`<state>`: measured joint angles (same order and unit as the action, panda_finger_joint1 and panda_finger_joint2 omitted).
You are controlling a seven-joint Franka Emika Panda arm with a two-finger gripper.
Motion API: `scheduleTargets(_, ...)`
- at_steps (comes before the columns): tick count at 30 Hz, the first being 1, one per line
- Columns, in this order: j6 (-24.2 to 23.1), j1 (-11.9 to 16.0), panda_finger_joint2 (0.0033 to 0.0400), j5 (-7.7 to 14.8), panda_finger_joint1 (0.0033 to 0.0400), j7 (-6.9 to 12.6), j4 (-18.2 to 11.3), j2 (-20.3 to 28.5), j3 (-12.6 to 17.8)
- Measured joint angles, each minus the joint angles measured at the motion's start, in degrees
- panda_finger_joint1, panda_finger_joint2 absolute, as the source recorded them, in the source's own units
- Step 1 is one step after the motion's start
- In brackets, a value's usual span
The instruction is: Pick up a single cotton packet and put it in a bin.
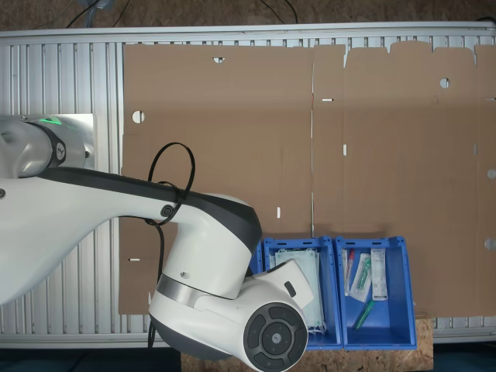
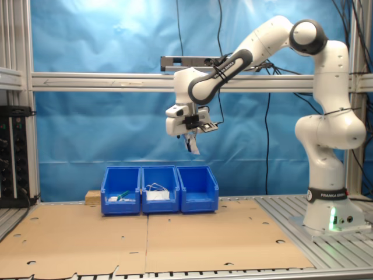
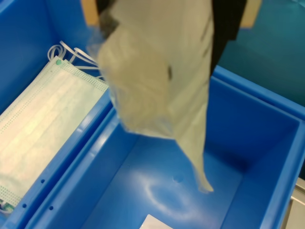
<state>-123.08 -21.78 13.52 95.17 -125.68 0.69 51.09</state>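
Three blue bins sit in a row. In the second exterior view the middle bin (image 2: 160, 191) holds pale-green face masks (image 2: 158, 195), and the bin at its 3 o'clock (image 2: 199, 189) looks nearly bare inside. High above that bin, the gripper (image 2: 189, 140) pinches the cotton packet (image 2: 193, 144), which dangles free. The fingers are hard to see. Lots of open room all around.

Three bins (image 2: 159, 189) sit side by side at the second exterior view's lower middle; the cotton packet (image 2: 192, 144) hangs above them.
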Motion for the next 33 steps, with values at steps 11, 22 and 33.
scheduleTargets(11, 0.36, 0.00, 0.0088, 0.00, 0.0088, 0.00, -0.03, 0.08, 0.00)
scheduleTargets(22, 0.68, 0.00, 0.0279, 0.00, 0.0279, 0.00, -0.04, 0.09, 0.00)
scheduleTargets(33, 0.76, 0.00, 0.0397, 0.00, 0.0397, 0.00, -0.04, 0.09, 0.00)
